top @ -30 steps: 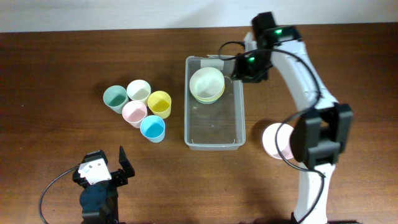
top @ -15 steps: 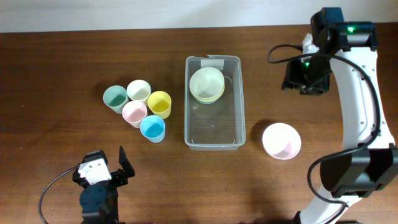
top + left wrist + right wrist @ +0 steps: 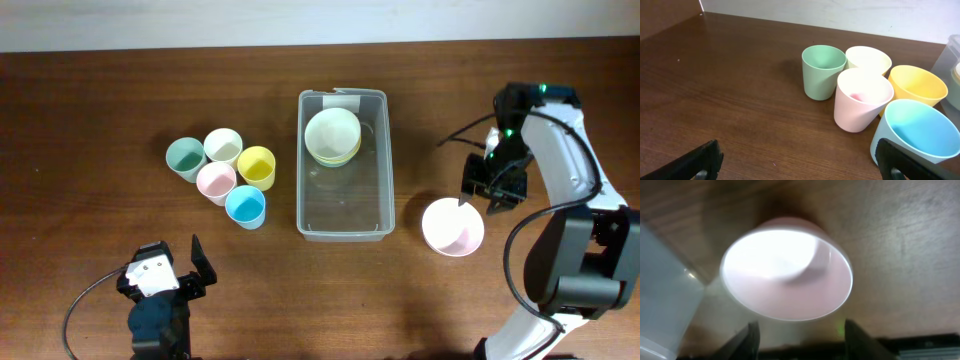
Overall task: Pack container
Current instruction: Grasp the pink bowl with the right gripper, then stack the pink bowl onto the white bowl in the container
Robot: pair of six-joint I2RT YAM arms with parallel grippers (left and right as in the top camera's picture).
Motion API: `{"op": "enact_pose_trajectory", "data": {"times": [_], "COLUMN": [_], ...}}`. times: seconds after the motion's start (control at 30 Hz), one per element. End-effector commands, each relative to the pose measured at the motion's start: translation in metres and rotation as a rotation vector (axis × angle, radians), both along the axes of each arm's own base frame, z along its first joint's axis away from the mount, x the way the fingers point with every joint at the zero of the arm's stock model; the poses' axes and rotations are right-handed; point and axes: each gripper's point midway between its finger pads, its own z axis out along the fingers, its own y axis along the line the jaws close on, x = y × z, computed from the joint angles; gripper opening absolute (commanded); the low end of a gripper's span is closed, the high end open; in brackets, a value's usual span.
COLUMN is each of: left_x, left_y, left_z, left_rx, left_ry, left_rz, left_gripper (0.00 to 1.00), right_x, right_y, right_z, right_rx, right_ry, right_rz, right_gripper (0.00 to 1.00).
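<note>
– From overhead, where is the container?
– The container (image 3: 346, 205) lies mid-table, lengthwise near to far, with stacked bowls (image 3: 333, 135) in its far half. The right gripper (image 3: 490, 186) hangs well to its right, just over the far right rim of a pink bowl (image 3: 452, 228) that stands on the table (image 3: 90, 110) apart from the container.
– And the other arm?
– The left gripper (image 3: 165, 272) sits at the near left, well apart from the container. Five cups (image 3: 222, 177) cluster between them, just left of the container.
– What does the left wrist show?
– The left gripper (image 3: 800, 165) has its fingers (image 3: 700, 160) spread wide and empty. The cups (image 3: 861, 98) stand ahead of it. Only a clear edge of the container (image 3: 952, 55) shows at the far right, behind the cups.
– And the right wrist?
– The right gripper (image 3: 802, 341) is released, its fingers (image 3: 747, 337) apart with nothing between them. The pink bowl (image 3: 787, 275) fills the view just beyond the tips, mouth up. A corner of the container (image 3: 662, 292) shows at the left, near the bowl but not touching it.
</note>
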Motion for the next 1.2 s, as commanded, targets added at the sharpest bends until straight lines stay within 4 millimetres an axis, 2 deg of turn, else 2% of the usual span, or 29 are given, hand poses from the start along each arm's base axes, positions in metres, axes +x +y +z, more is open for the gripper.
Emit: {"op": "enact_pose_trajectory", "data": {"times": [0.0,0.17,0.27,0.37,0.5,0.57,0.63,0.73,0.83,0.9,1.0,1.07,1.17], "left_x": [0.0,0.0,0.0,0.0,0.0,0.0,0.0,0.0,0.0,0.0,0.0,0.0,0.0], "left_y": [-0.002,-0.002,-0.002,-0.002,-0.002,-0.002,-0.002,-0.002,-0.002,-0.002,-0.002,-0.002,-0.002], "left_z": [-0.001,-0.001,-0.001,-0.001,-0.001,-0.001,-0.001,-0.001,-0.001,-0.001,-0.001,-0.001,-0.001], "left_rx": [-0.005,-0.005,-0.005,-0.005,-0.005,-0.005,-0.005,-0.005,-0.005,-0.005,-0.005,-0.005,-0.005], "left_ry": [-0.004,-0.003,-0.003,-0.003,-0.003,-0.003,-0.003,-0.003,-0.003,-0.003,-0.003,-0.003,-0.003], "left_rz": [-0.01,-0.01,-0.01,-0.01,-0.01,-0.01,-0.01,-0.01,-0.01,-0.01,-0.01,-0.01,-0.01], "left_gripper": [1.0,1.0,1.0,1.0,1.0,1.0,1.0,1.0,1.0,1.0,1.0,1.0,1.0], "right_x": [-0.015,-0.027,-0.034,-0.035,-0.03,-0.02,-0.012,0.013,0.043,0.065,0.085,0.095,0.099], "right_y": [-0.016,-0.036,-0.032,-0.023,-0.017,-0.012,-0.009,-0.006,0.001,0.007,0.016,0.034,0.073], "right_z": [-0.021,-0.054,-0.072,-0.084,-0.085,-0.08,-0.074,-0.047,-0.004,0.038,0.093,0.129,0.146], "right_rx": [-0.017,-0.015,0.021,0.065,0.106,0.146,0.166,0.216,0.288,0.339,0.394,0.424,0.452], "right_ry": [0.048,0.045,0.04,0.021,-0.008,-0.054,-0.09,-0.205,-0.369,-0.501,-0.657,-0.747,-0.775], "right_rz": [-0.084,-0.177,-0.208,-0.218,-0.224,-0.224,-0.227,-0.203,-0.17,-0.151,-0.106,-0.035,0.075], "right_gripper": [0.53,0.55,0.51,0.35,0.09,0.04,0.04,0.04,0.04,0.04,0.04,0.04,0.04]}}
